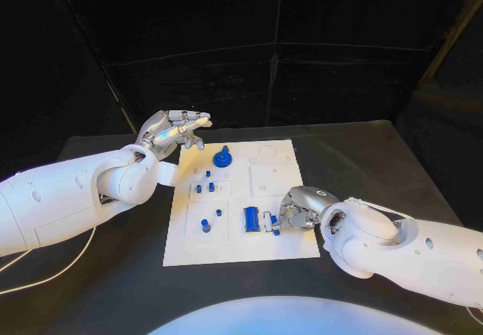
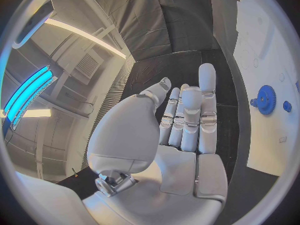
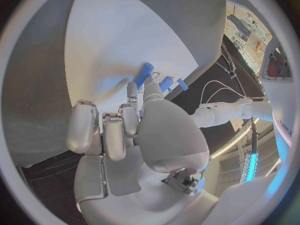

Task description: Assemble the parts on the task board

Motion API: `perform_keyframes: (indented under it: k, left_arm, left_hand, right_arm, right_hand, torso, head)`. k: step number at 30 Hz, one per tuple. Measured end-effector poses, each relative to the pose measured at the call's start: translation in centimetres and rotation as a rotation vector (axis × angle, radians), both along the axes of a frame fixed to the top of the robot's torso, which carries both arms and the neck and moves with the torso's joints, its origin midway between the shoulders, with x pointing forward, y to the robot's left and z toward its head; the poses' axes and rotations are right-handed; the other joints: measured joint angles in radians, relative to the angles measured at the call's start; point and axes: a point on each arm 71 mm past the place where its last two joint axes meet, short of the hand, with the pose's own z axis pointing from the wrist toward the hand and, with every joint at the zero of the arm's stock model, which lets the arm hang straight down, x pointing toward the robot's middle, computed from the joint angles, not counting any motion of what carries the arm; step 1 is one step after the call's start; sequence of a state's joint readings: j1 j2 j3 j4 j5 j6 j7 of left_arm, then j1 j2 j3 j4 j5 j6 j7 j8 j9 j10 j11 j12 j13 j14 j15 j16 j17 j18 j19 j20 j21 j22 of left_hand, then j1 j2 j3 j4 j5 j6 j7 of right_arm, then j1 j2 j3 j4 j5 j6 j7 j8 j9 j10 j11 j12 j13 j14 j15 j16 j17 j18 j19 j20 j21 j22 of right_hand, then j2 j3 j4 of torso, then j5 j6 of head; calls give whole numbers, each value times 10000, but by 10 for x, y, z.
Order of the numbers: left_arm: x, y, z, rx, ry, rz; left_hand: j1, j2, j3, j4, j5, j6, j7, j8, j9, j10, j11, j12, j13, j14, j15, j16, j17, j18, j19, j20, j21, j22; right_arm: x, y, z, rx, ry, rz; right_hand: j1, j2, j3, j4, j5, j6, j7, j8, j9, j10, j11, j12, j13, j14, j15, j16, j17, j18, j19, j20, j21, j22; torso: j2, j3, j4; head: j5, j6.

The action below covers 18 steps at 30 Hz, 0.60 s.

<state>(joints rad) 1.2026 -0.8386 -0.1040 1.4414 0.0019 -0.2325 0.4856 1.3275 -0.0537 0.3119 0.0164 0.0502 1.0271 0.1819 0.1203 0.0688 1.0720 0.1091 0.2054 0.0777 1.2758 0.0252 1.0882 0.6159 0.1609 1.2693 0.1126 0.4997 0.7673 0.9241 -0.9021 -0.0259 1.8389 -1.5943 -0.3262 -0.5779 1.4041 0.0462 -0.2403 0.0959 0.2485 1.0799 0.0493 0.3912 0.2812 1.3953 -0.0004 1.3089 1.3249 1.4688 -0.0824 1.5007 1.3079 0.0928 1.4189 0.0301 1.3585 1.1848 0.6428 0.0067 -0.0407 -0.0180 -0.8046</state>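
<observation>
Black desk (image 1: pixel 121 150) under dark curtains (image 1: pixel 252 77), white task board (image 1: pixel 277 174) in its middle with blue parts (image 1: pixel 250 219) on it, left hand (image 1: pixel 179 128) spread and holding nothing by the board's far corner, right hand (image 1: pixel 287 213) curled low on the board beside a blue part, hold unclear

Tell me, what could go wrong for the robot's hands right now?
The right hand is low over the task board, its fingertips beside a blue cylinder and a small blue piece. It might knock them so they roll away. The left hand hangs by the board's far corner near the blue gear; swinging in, it could bump that gear.
</observation>
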Motion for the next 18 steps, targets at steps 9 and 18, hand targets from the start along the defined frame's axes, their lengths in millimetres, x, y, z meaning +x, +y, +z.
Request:
perform_keyframes:
  k: [9,18]
  left_arm:
    - [0,0,0,1,7,-5]
    - [0,0,0,-2,18,-22]
  left_hand:
    - [0,0,0,0,0,0,0,0,0,0,0,0,0,0,0,0,1,0,0,0,0,1]
    - [0,0,0,0,0,0,0,0,0,-36,36,0,0,0,0,0,-21,0,0,0,0,2]
  right_arm:
    - [-1,-1,0,-85,-83,-6]
    - [-1,-2,2,-128,-267,23]
  right_hand:
    - [-138,-138,-102,116,868,-94,36,0,31,0,0,-118,15,1,2,-51,-1,0,0,0,-40,-40]
    - [-770,-449,-311,739,2618,-197,78,0,64,125,-124,-191,-222,18,-22,-51,-2,1,0,1,-80,-65]
  torso:
    - [1,0,0]
    - [1,2,0]
  head:
    - [-17,6]
    - [-49,3]
